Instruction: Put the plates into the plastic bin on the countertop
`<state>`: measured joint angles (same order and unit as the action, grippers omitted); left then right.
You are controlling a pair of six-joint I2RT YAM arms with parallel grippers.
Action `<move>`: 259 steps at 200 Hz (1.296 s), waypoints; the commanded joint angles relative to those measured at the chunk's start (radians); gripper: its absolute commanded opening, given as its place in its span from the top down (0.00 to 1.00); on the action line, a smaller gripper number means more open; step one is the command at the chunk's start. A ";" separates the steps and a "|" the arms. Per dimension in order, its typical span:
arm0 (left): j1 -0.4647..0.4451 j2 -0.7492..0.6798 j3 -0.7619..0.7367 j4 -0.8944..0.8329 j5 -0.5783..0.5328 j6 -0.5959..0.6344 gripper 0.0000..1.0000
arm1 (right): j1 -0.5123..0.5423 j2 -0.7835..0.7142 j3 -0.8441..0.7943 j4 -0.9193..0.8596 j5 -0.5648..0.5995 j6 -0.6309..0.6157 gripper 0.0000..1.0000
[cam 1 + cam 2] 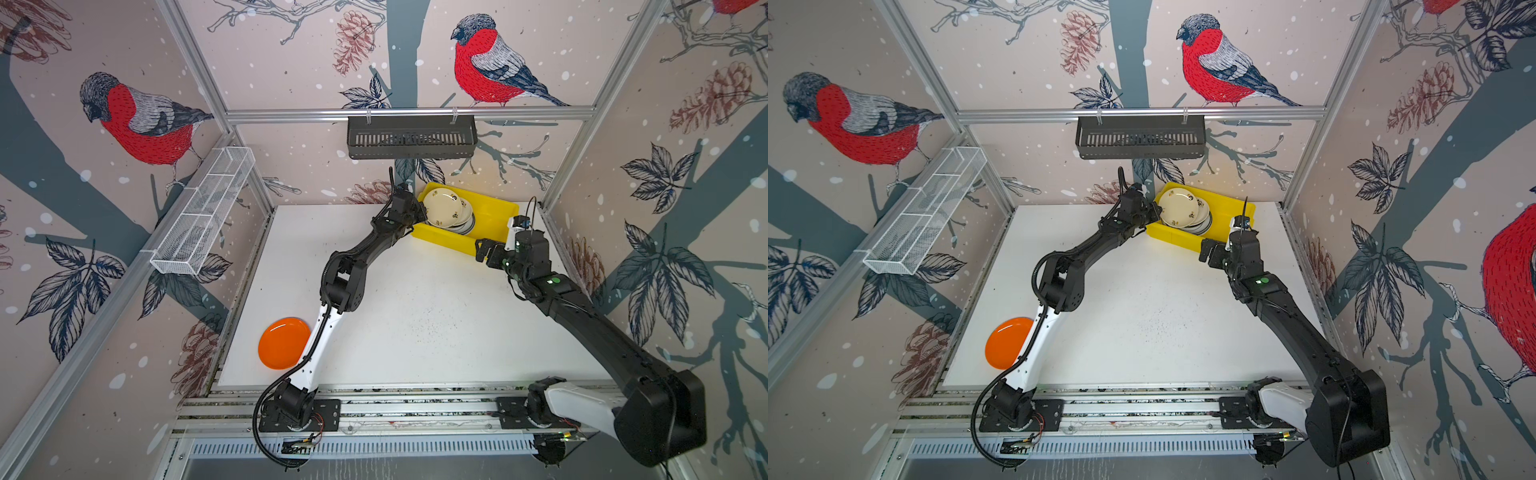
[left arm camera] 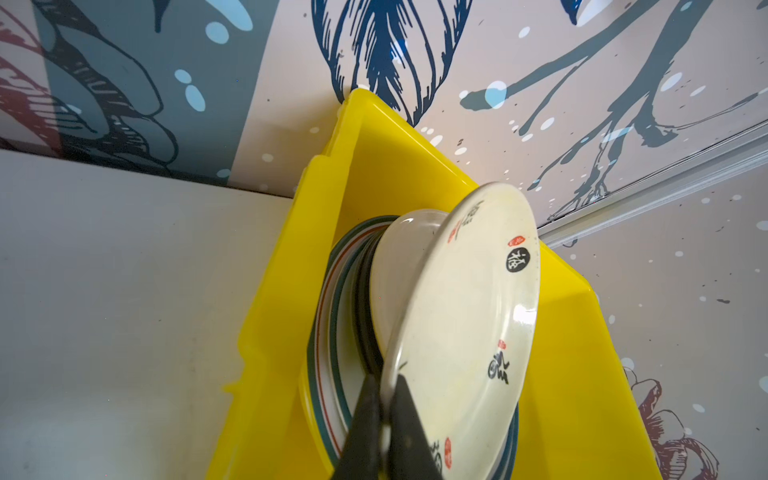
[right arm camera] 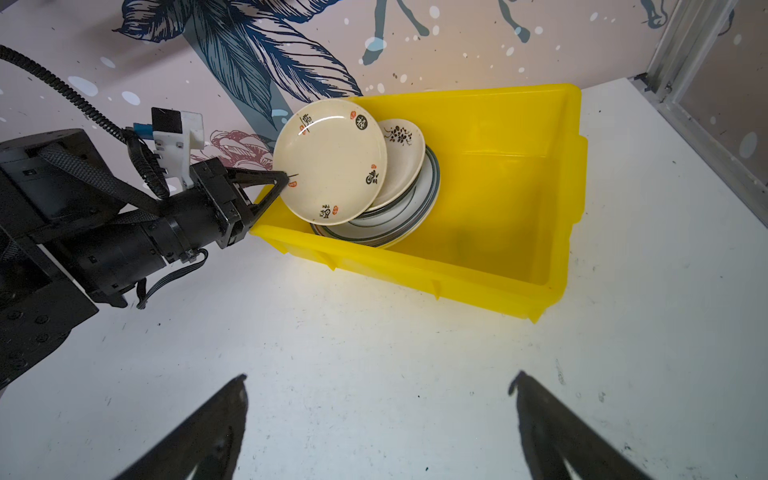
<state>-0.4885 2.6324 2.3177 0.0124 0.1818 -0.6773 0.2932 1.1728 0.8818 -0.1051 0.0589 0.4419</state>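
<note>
One cream plate [image 3: 330,160] with red and black characters hangs by its rim from the left gripper [image 3: 286,179]; in the left wrist view the jaws are pressed together on that rim, one finger [image 2: 409,424] on each face of the cream plate [image 2: 465,332]; it is tilted over the end of the bin [image 3: 478,266] nearest the left arm, with its lower edge above the stack [image 3: 419,208] lying inside; whether it touches the stack cannot be told; the stack's top piece is a smaller flower plate [image 3: 405,166], cream with a dark sprig, and under it lie white plates with dark-ringed rims; the bin [image 1: 494,208] stands on the countertop [image 1: 415,311] at the far side, against the back wall, right of the middle and askew to the wall; the right gripper [image 3: 380,378] hovers over the countertop just in front of the bin's near wall, its jaws spread wide and holding nothing; in both top views it [image 1: 484,251] is near the bin's right end; an orange plate [image 1: 282,343] lies flat at the countertop's near left corner, well apart from the bin, partly hidden behind the left arm; a black shelf [image 1: 411,137] hangs from the back rail above the bin; a mesh basket [image 1: 203,212] hangs on the left wall.
</note>
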 commanded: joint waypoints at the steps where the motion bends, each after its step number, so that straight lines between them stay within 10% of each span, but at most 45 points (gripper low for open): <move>1: -0.003 0.006 0.006 -0.028 0.014 0.037 0.90 | -0.001 0.004 -0.005 -0.002 -0.001 -0.008 0.00; 32: -0.004 -0.045 -0.025 -0.009 0.015 0.071 0.45 | 0.000 0.012 -0.002 -0.002 -0.014 -0.015 0.00; 45: -0.004 -0.078 -0.058 0.019 0.013 0.091 0.03 | 0.000 0.015 0.003 -0.005 -0.021 -0.020 0.00; 115: -0.004 -0.290 -0.295 0.045 -0.018 0.082 0.02 | -0.003 0.221 0.156 -0.119 0.002 -0.203 0.00; 199: 0.057 -0.894 -1.066 0.347 -0.119 0.101 0.02 | 0.000 0.854 0.826 -0.540 0.021 -0.501 0.00; 259: 0.060 -1.087 -1.303 0.393 -0.150 0.121 0.02 | 0.043 0.926 0.823 -0.508 0.076 -0.537 0.19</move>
<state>-0.4286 1.5818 1.0615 0.3302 0.0517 -0.5686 0.3157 2.0869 1.7065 -0.6003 0.1032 -0.0685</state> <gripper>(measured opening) 0.977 0.879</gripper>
